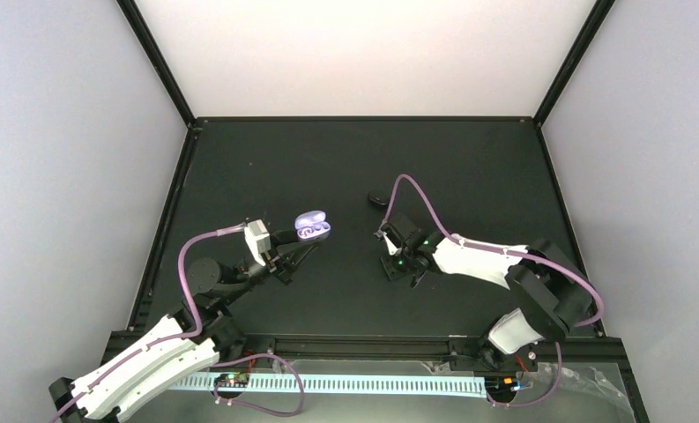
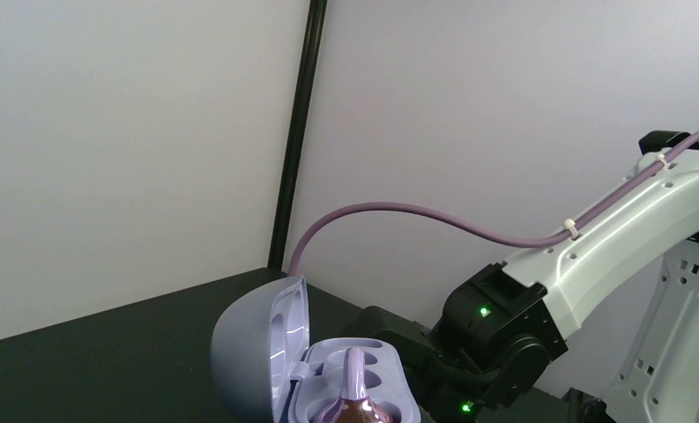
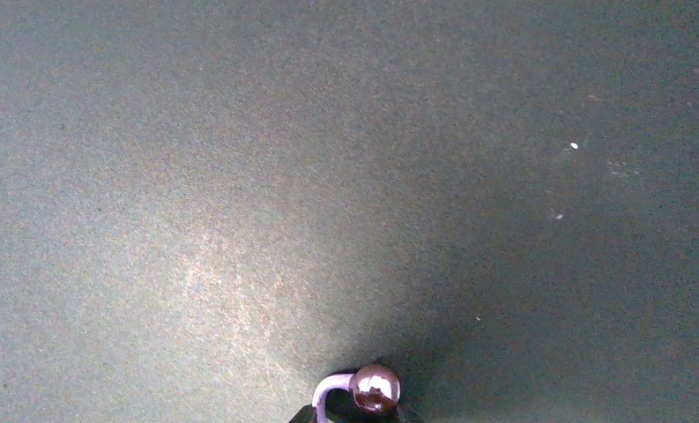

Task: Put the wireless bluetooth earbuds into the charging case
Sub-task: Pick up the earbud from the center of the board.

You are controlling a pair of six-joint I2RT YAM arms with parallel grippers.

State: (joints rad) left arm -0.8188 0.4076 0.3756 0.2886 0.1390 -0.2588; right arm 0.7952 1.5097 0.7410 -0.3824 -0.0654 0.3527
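The lavender charging case (image 1: 312, 227) is open, lid up, and held off the table at the tips of my left gripper (image 1: 300, 243), which is shut on it. In the left wrist view the case (image 2: 249, 352) shows its lid on the left and its sockets facing up. One lilac earbud (image 2: 355, 379) lies on the near socket with its stem pointing away; I cannot tell whether it is fully seated. My left fingers are hidden there. My right gripper (image 1: 397, 264) points down at the mat, right of the case, shut on the second earbud (image 3: 374, 389) just above the mat.
A small black oval object (image 1: 377, 201) lies on the black mat behind the right gripper. The right arm's wrist (image 2: 495, 339) stands close behind the case in the left wrist view. Black frame posts and grey walls bound the mat.
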